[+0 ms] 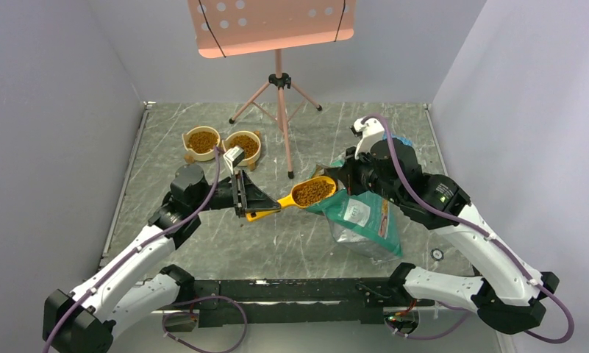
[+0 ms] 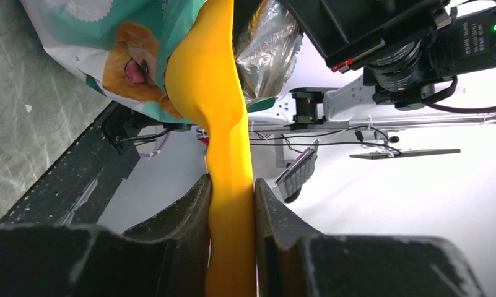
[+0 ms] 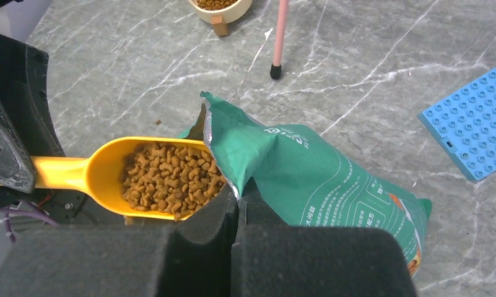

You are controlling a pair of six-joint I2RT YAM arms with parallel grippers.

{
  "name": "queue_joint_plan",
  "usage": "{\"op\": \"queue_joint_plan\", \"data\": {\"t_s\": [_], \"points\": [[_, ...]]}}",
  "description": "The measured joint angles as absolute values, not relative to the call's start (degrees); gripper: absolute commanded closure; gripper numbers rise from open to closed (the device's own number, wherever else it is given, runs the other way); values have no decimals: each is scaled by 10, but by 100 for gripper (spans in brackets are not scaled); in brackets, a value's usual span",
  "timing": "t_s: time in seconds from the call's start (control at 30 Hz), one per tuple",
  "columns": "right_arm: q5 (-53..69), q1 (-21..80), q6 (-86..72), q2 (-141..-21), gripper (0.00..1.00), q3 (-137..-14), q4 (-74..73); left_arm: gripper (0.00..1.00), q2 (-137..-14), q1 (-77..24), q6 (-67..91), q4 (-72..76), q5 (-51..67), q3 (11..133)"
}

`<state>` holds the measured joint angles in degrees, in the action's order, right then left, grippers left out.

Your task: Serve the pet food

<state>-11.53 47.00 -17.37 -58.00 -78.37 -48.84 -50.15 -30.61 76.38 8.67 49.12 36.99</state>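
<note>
My left gripper [image 1: 248,207] is shut on the handle of a yellow scoop [image 1: 280,202]; in the left wrist view [image 2: 231,204] the handle [image 2: 230,154] runs between both jaws. The scoop's bowl holds a heap of brown pet food [image 1: 312,192], also in the right wrist view [image 3: 168,176], just outside the mouth of the teal-green bag [image 1: 361,213]. My right gripper [image 3: 240,197] is shut on the bag's top edge [image 3: 233,148] and holds it up. Two cream bowls [image 1: 201,142] [image 1: 243,145] at the back left hold kibble.
A pink music stand's tripod [image 1: 279,99] stands at the back centre, one foot [image 3: 274,72] near the bag. A blue studded plate [image 3: 474,124] lies at the right. The grey marble table [image 1: 203,243] is bordered by white walls.
</note>
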Motion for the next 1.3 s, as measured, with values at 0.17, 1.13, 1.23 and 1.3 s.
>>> {"op": "queue_joint_plan", "data": {"t_s": [0.17,1.13,1.23,1.3], "points": [[-117,469,-174,-569,100,-777,-488,100,-496,-303,799,84,488,373],[-295,469,-241,-540,100,-773,-515,100,-478,-74,922,184,568,375],[-296,469,-241,-540,100,-776,-520,100,-514,-31,911,217,578,375],[-296,469,-241,-540,100,-780,-525,100,-548,-1,901,234,587,375]]}}
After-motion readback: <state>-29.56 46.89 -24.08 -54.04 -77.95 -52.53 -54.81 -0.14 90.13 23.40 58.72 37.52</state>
